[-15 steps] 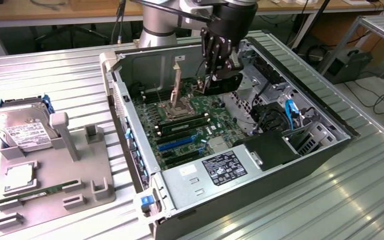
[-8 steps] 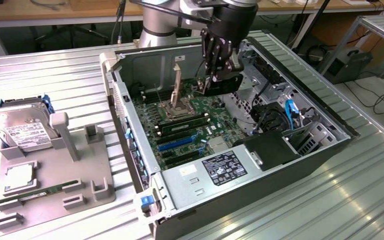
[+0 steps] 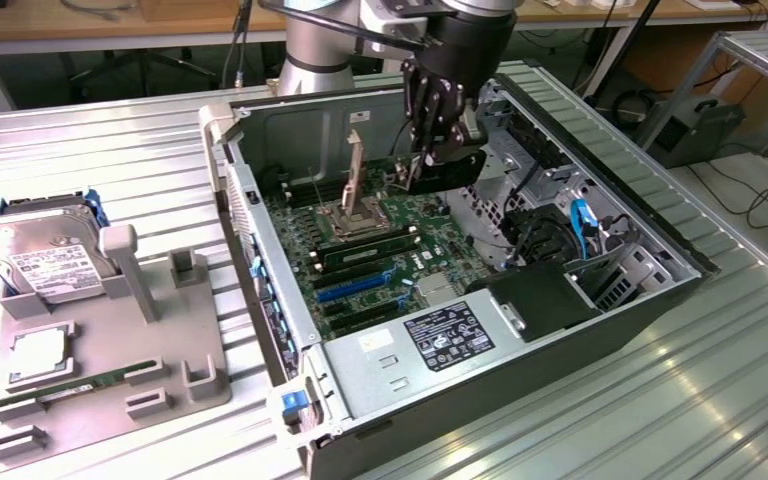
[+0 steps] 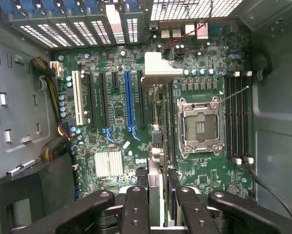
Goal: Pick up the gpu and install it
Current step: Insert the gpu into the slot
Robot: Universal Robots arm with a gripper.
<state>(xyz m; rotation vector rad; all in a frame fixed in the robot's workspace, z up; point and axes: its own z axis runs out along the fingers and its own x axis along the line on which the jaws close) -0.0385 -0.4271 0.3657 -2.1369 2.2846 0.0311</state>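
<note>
Wrist view: hand (image 4: 158, 195) pinching the gpu (image 4: 156, 122) edge-on above motherboard (image 4: 116, 117) slots; exterior view, hard drive (image 3: 37, 255) aside.

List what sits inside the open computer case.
A green motherboard with an empty processor socket and a blue slot. The end effector holds the graphics card above it, hiding part of it.

Below my claw (image 3: 438, 150) I see the card's (image 4: 156, 146) bright metal bracket, the matt green board (image 3: 371, 250) and the case's (image 3: 624, 215) dull grey metal walls. My claw's fingers (image 4: 136, 209) look smooth black plastic.
</note>
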